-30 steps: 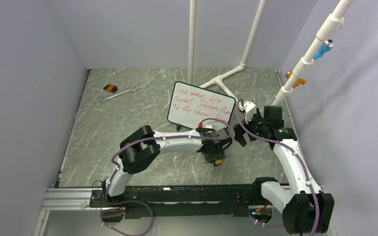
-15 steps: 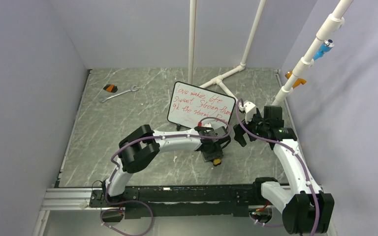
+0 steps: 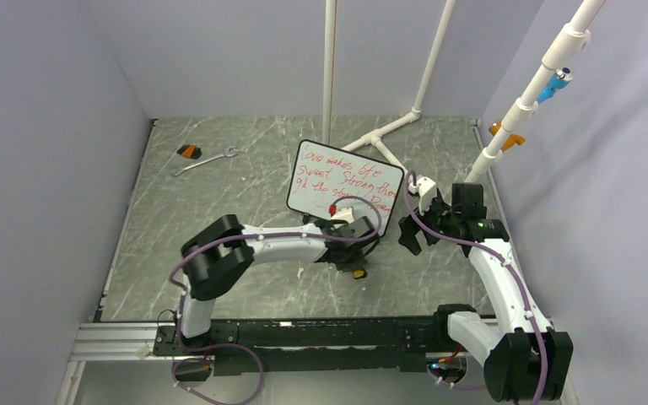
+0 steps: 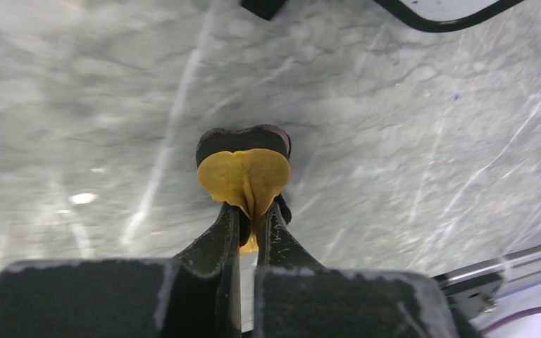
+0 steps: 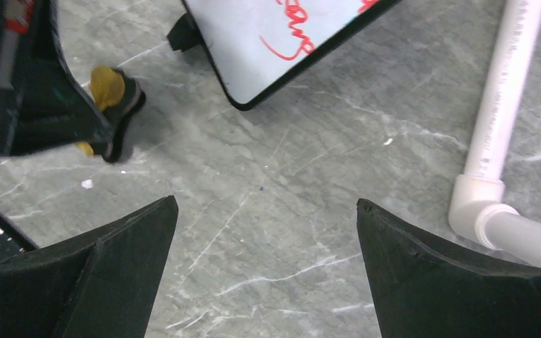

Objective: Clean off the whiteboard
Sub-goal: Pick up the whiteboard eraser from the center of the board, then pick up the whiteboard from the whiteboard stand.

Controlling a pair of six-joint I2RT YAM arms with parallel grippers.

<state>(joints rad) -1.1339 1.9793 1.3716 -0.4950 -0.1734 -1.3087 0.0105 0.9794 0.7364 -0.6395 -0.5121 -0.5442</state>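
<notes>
Two grippers logged: left gripper (image 4: 252, 211), just in front of the whiteboard (image 3: 344, 179), pinches a yellow-and-black eraser (image 4: 244, 165); whiteboard stands behind them, red writing unwiped; right gripper (image 5: 266, 204) gapes wide beside its right corner; approach step, so next lift eraser onto whiteboard face.

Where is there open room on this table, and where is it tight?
Free: the left side of the table, between the wrench and the left arm. Tight: in front of the whiteboard, where the left gripper with its eraser and the open right gripper meet; pipes fill the back right.
</notes>
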